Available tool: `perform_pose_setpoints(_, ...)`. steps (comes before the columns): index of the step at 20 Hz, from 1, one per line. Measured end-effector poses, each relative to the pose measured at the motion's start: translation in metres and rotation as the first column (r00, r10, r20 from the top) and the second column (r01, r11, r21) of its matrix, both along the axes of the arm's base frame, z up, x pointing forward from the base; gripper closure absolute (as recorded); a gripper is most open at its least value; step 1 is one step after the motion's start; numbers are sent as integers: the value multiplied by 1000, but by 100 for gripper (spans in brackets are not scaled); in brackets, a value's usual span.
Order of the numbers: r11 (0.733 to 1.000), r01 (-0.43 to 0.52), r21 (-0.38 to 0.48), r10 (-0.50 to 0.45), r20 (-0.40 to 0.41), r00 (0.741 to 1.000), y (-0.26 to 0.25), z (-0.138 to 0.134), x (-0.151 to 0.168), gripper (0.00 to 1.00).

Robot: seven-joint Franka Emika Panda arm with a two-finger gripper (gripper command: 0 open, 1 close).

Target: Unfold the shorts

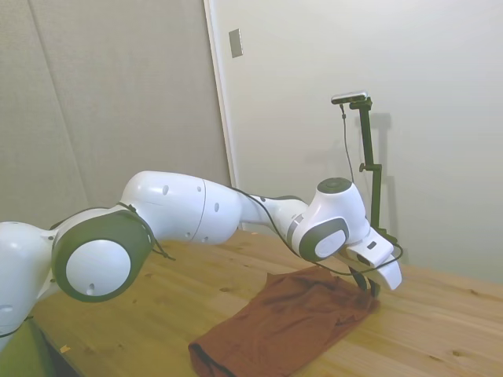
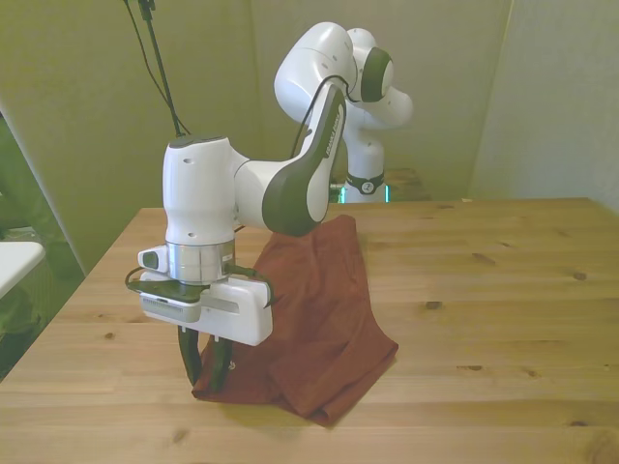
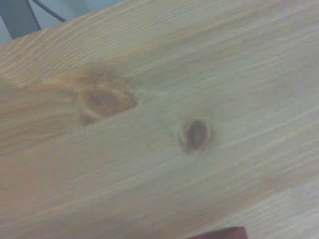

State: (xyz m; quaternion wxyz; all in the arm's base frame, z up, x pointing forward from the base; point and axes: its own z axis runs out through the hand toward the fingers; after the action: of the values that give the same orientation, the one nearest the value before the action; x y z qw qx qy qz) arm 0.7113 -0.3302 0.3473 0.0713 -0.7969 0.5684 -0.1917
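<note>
The shorts [image 2: 319, 309] lie on the wooden table [image 2: 503, 290], still folded into a long rust-brown strip that runs from near the far edge of the table toward its near edge in the front view. The near end is doubled over, with a corner poking out at about 5 o'clock of the pile. In the side view the shorts [image 1: 291, 322] stretch from a dark-edged end at 7 o'clock up to a bunched end at 2 o'clock, under the arm's wrist.

The gripper [image 2: 206, 365] stands tilted over the near corner of the cloth on the front view's left. Its two dark fingers [image 2: 191, 360] are drawn in to a narrow gap, tips down at the fabric's edge and seeming to pinch it; how much cloth lies between them cannot be told. In the side view the gripper [image 1: 368, 284] meets the cloth at its bunched end.

The wrist view is mostly bare, knotted wood [image 3: 149, 124], with a sliver of rust-brown cloth [image 3: 222, 233] at one edge.
</note>
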Motion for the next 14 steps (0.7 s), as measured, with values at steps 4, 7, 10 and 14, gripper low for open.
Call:
perform_pose_setpoints(4,1000,-3,11,3,-11,1000,-2,1,-2,100)
perform_pose_setpoints(7,1000,-10,16,9,2,1000,-3,11,-3,100)
perform_pose_setpoints(10,999,-22,24,22,19,1000,-2,32,-6,100)
perform_pose_setpoints(14,998,-57,38,56,36,998,17,64,-12,100)
